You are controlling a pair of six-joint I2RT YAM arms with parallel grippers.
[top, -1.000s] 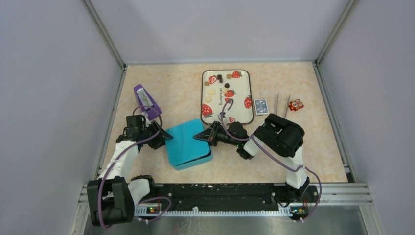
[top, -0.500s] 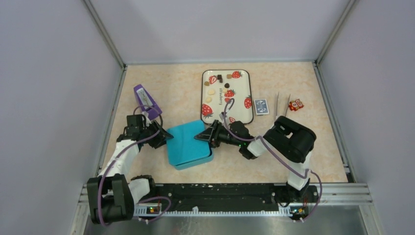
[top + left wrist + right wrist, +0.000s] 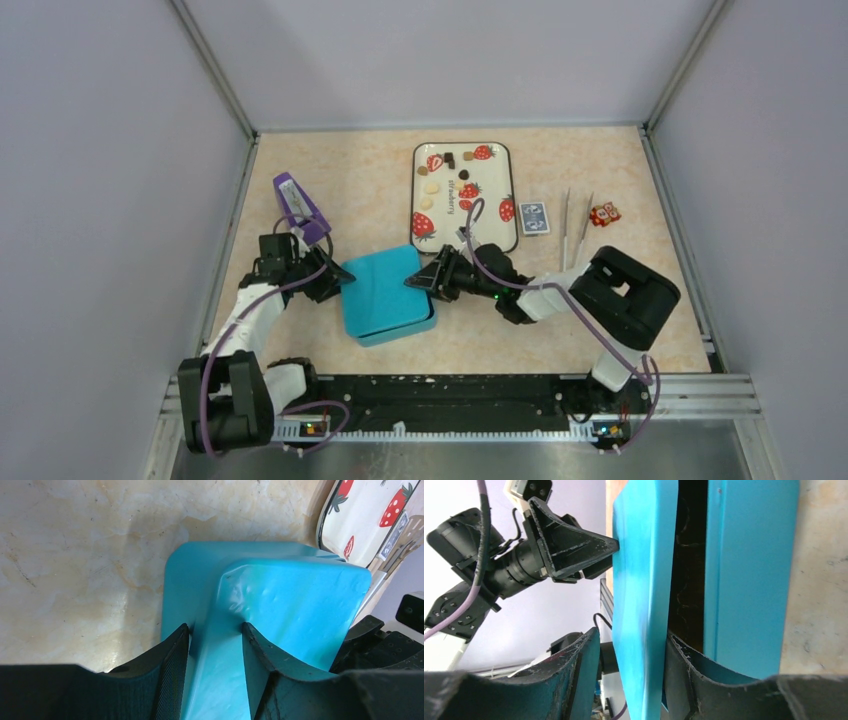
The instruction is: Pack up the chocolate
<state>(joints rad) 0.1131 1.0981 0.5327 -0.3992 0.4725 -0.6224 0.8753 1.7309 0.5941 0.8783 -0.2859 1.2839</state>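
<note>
The chocolate [image 3: 432, 186] lies as several small brown, dark and cream pieces on the strawberry tray [image 3: 490, 185], far from both grippers. The teal box [image 3: 385, 295] sits in front of the tray. My left gripper [image 3: 335, 277] is partly open around the box's left edge [image 3: 215, 630]. My right gripper [image 3: 418, 282] is partly open around the lid's right edge [image 3: 631, 640], with one finger under it. The lid [image 3: 644, 580] is tilted up off the base [image 3: 749, 570], leaving a dark gap. The inside of the box is hidden.
A purple object [image 3: 300, 208] lies behind my left arm. A blue card pack [image 3: 534, 218], tweezers [image 3: 577, 225] and a small orange owl figure [image 3: 604, 213] lie right of the tray. Side walls stand close on both sides.
My right arm's elbow has swung out to the right, and its gripper has drawn slightly right with the lid edge. My left gripper and the box have stayed in place.
</note>
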